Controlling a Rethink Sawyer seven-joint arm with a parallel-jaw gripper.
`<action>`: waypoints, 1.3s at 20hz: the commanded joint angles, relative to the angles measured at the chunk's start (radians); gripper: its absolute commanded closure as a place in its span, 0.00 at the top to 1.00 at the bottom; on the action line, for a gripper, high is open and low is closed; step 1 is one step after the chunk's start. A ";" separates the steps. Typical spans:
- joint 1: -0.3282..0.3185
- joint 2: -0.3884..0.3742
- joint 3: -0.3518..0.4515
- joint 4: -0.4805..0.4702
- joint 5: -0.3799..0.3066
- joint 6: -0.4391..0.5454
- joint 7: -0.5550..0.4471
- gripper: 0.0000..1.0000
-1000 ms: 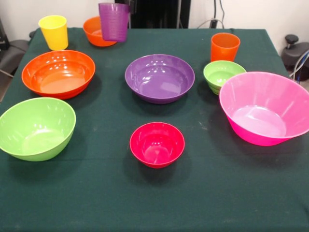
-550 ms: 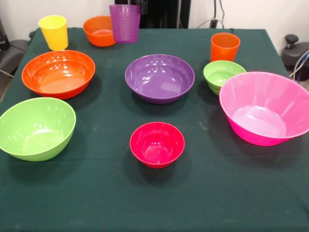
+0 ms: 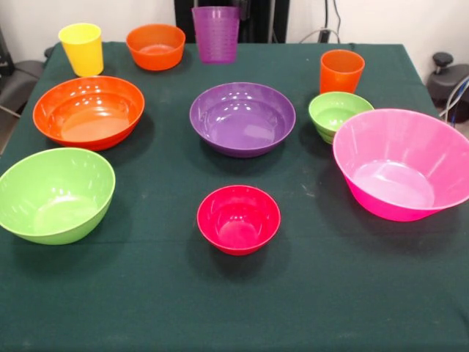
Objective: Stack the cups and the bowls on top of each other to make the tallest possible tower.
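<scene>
yellow cup (image 3: 81, 48), pink bowl (image 3: 401, 163), green cloth (image 3: 146, 293)

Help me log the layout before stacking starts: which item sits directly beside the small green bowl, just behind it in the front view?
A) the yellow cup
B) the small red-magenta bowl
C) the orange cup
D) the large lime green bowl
C: the orange cup stands upright right behind the small green bowl, near the huge pink bowl.

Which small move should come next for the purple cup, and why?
Probably bring the purple cup a little further right, along the table's far edge. The cup is upright at the table's far side, beside the small orange bowl, and the purple bowl lies open and empty directly in front of it. Nothing is stacked yet, so any bowl could serve as base.
</scene>
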 commanded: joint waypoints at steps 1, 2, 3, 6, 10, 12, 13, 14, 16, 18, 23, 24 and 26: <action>0.040 0.038 0.047 0.069 0.053 -0.025 0.140 0.00; 0.045 0.035 0.045 0.073 0.059 -0.026 0.142 0.00; 0.050 0.032 0.042 0.077 0.064 -0.028 0.145 0.00; 0.066 0.010 0.038 0.104 0.080 -0.036 0.151 0.00; 0.077 0.031 0.023 0.113 0.075 -0.074 0.154 0.00; 0.086 0.052 0.013 0.111 0.072 -0.102 0.162 0.00; 0.092 0.059 0.008 0.114 0.070 -0.115 0.168 0.00; 0.095 0.069 0.006 0.109 0.070 -0.121 0.170 0.00; 0.099 0.085 0.007 0.107 0.075 -0.132 0.170 0.00; 0.105 0.105 0.007 0.096 0.079 -0.144 0.170 0.00; 0.143 0.170 -0.014 0.033 0.083 -0.160 0.183 0.00; 0.147 0.182 -0.017 0.014 0.086 -0.156 0.181 0.00; 0.152 0.188 -0.021 -0.001 0.092 -0.148 0.177 0.00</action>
